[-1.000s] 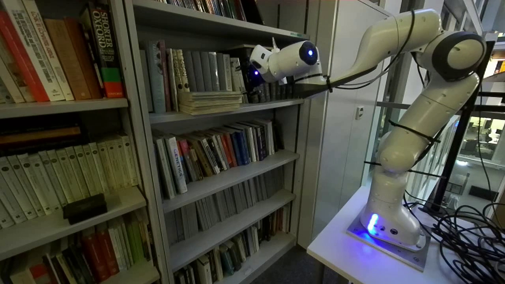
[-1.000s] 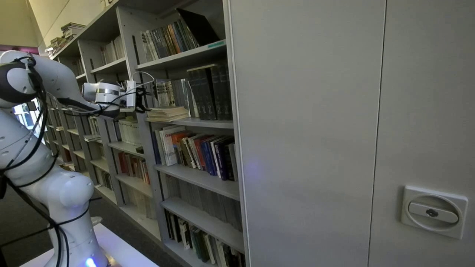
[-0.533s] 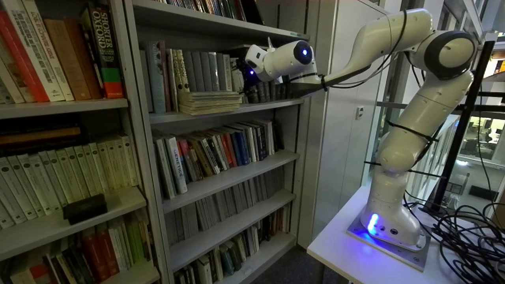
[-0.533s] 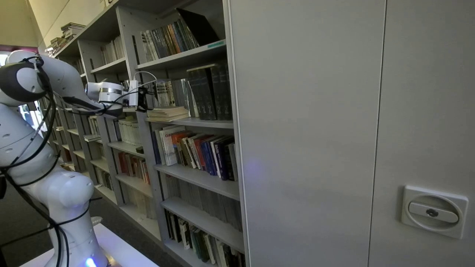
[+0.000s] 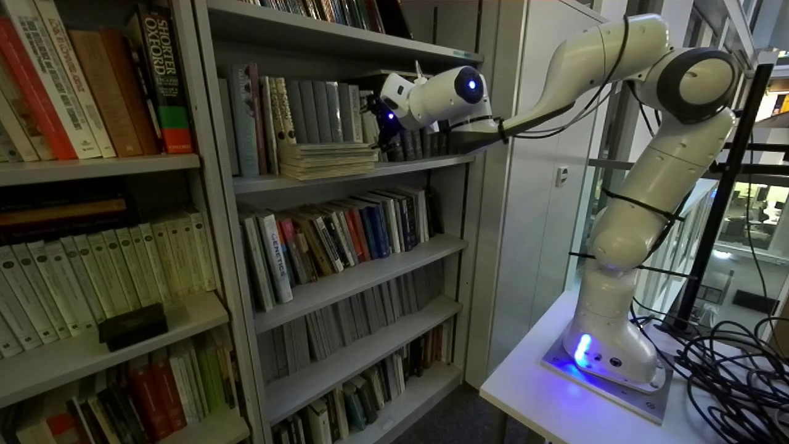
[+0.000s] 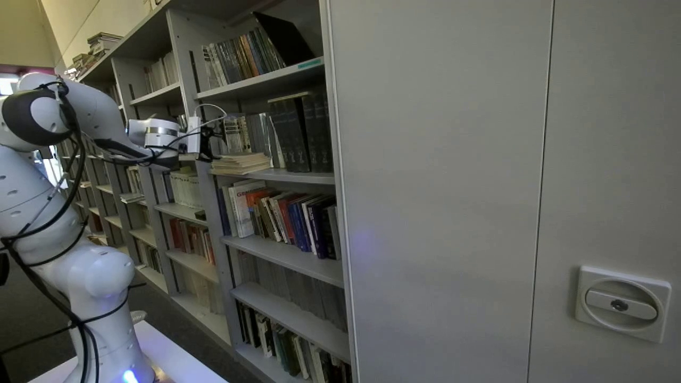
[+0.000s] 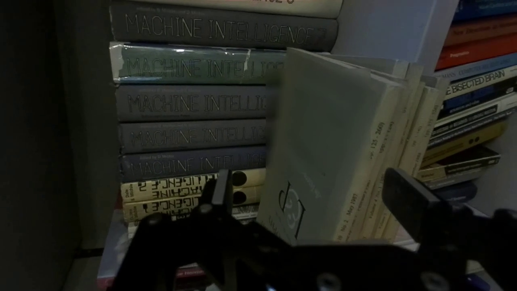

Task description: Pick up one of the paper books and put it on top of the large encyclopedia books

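Several cream paper books [image 5: 327,161] lie flat in a stack on a bookcase shelf, a grey-green cover on top. In the wrist view the paper books [image 7: 323,137] show their printed spines between my gripper's [image 7: 307,175] spread fingers, with neither pad visibly pressing on them. My gripper [image 5: 373,124] is open at the stack's right end in an exterior view; its front overlaps the near end of the paper books [image 6: 242,163] in an exterior view. Tall dark volumes, seemingly the large encyclopedia books [image 6: 290,133], stand upright at the shelf's end; the arm partly hides them in an exterior view.
Grey Machine Intelligence books [image 7: 194,101] stand behind the stack. An upper shelf board [image 5: 345,37] runs above the arm's wrist. Books fill the shelf below [image 5: 370,265]. A flat cabinet door [image 6: 441,159] adjoins the bookcase. Loose cables [image 5: 727,376] lie beside the robot's base.
My arm has reached a little further toward the shelf, bringing the gripper closer to the paper book stack. The jaws have stayed apart, and the books have not moved.
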Controlling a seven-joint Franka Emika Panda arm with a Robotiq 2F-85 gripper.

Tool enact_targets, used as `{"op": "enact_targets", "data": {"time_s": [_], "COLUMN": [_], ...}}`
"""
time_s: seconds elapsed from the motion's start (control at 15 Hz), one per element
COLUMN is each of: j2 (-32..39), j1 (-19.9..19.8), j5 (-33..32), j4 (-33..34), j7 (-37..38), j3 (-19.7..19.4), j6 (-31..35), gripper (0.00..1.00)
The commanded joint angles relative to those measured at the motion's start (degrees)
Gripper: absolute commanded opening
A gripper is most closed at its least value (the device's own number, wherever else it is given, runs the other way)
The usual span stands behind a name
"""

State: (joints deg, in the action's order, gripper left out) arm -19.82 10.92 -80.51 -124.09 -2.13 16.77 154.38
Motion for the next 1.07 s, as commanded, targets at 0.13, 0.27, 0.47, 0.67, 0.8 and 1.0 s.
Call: {"op": "enact_targets", "data": {"time_s": [0.13,0.27,0.47,0.67,0.8,1.0], "j2": [2.14,2.78,3.94,5.0,5.52,6.13], "j1": [-1.12,-1.3,-1.36,-1.27,-1.23,-1.18], "j5": [-3.34,-3.76,-4.86,-5.48,-5.71,-5.92], "j4": [2.46,2.92,3.91,4.87,5.34,5.8], "j7": [2.94,3.5,4.73,5.61,5.98,6.38], "j3": [-0.02,0.01,0.03,0.0,-0.04,-0.09], "j6": [1.19,1.18,1.16,1.13,1.09,1.05], "gripper": [1.0,1.0,1.0,1.0,1.0,1.0]}}
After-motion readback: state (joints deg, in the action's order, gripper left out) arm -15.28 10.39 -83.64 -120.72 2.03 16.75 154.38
